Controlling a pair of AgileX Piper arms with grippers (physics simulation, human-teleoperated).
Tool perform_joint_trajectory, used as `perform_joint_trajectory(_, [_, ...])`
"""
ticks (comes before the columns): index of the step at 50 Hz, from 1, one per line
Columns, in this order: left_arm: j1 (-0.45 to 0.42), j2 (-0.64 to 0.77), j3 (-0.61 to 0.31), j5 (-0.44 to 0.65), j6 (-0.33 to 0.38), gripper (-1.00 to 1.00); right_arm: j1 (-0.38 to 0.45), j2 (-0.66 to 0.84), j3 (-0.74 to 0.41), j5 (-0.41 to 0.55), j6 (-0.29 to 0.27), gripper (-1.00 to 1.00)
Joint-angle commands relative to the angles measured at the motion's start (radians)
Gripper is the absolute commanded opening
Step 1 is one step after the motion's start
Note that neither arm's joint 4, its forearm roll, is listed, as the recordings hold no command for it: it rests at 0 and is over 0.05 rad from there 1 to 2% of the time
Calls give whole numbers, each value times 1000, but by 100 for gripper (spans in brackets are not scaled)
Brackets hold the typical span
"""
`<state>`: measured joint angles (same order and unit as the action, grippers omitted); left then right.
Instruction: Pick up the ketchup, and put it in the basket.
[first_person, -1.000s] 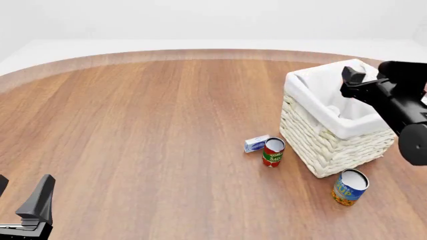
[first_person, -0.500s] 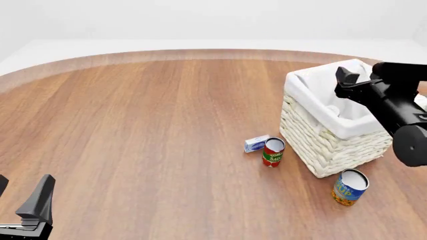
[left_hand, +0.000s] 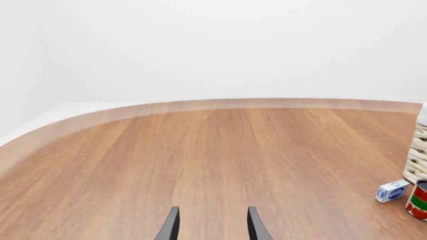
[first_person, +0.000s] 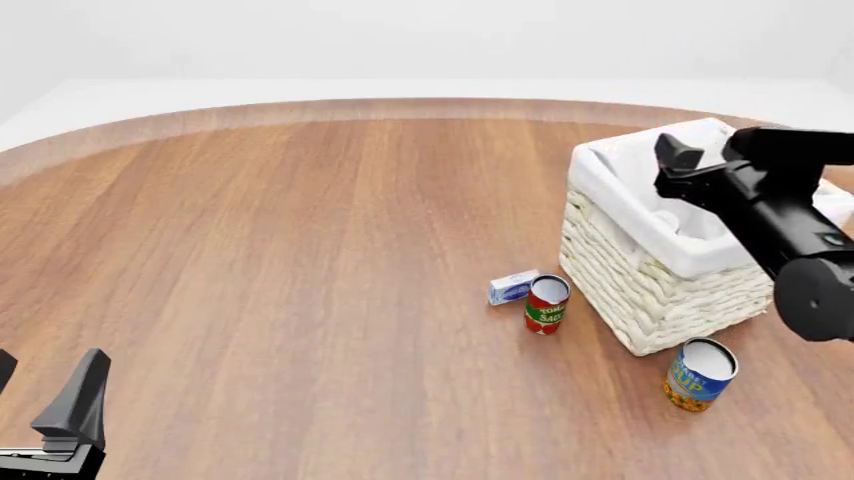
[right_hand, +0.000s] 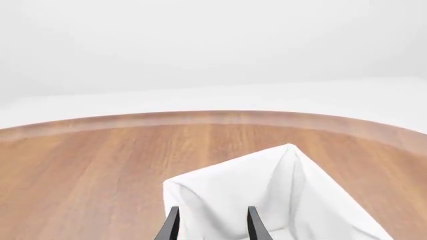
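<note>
The right claw (first_person: 671, 160) hangs over the basket (first_person: 627, 270) at the frame's right, fingers parted with nothing between them. The left claw (first_person: 60, 420) sits open at the lower left. No ketchup shows on the bench (first_person: 294, 260); a pale shape in the basket may be its cap, but I cannot tell. The risk: the arm could clip the basket's rim on withdrawing, nudging it into the nearby red can (first_person: 546, 304).
</note>
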<state>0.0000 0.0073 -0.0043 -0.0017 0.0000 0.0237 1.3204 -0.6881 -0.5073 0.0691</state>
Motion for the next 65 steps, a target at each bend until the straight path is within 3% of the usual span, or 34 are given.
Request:
perform_joint_trajectory(1, [0, 0, 0, 0, 0, 100, 24, -1, 5, -6, 16, 100])
perform_joint_trajectory(29, [0, 0, 0, 0, 0, 100, 89, 60, -45, -7, 37, 100])
perform_joint_trajectory(65, [0, 0, 0, 0, 0, 100, 213, 45, -1, -62, 71, 100])
